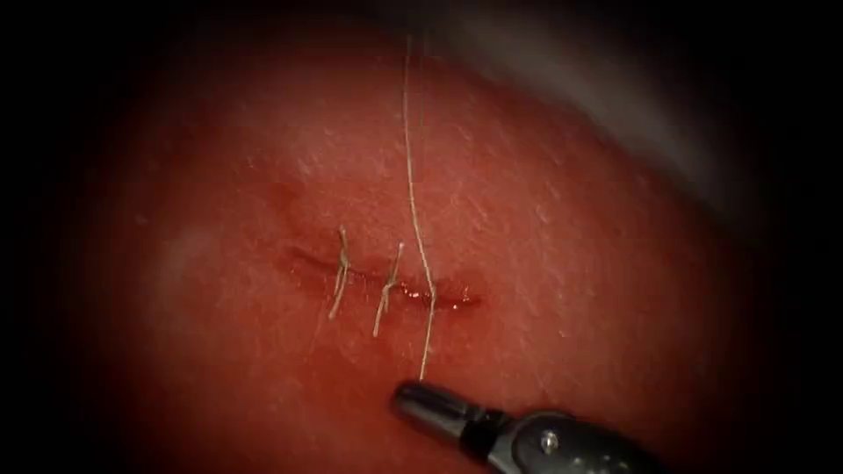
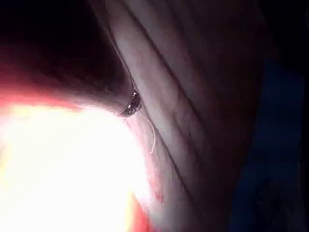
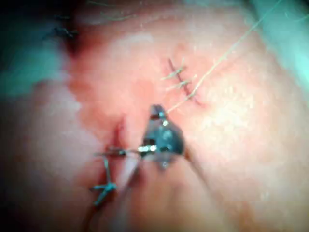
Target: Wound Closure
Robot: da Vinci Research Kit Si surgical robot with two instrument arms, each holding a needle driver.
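Far end of the thread (image 1: pixel 413 167) cut off by the endoscope view's top edge; needle's whereabouts untellable.

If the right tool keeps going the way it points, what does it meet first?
Probably the thread: its loose end hangs just ahead of the right tool. Beyond lies bare tissue, below the cut. Depth is unclear.

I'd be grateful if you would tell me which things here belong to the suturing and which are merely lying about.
In hand: the cut in the tissue; long thread through its right end; right tool, apparently shut on that thread's near end; left tool, hold unclear.
Lying about: two tied stitches left of it; dark stitches on another cut.
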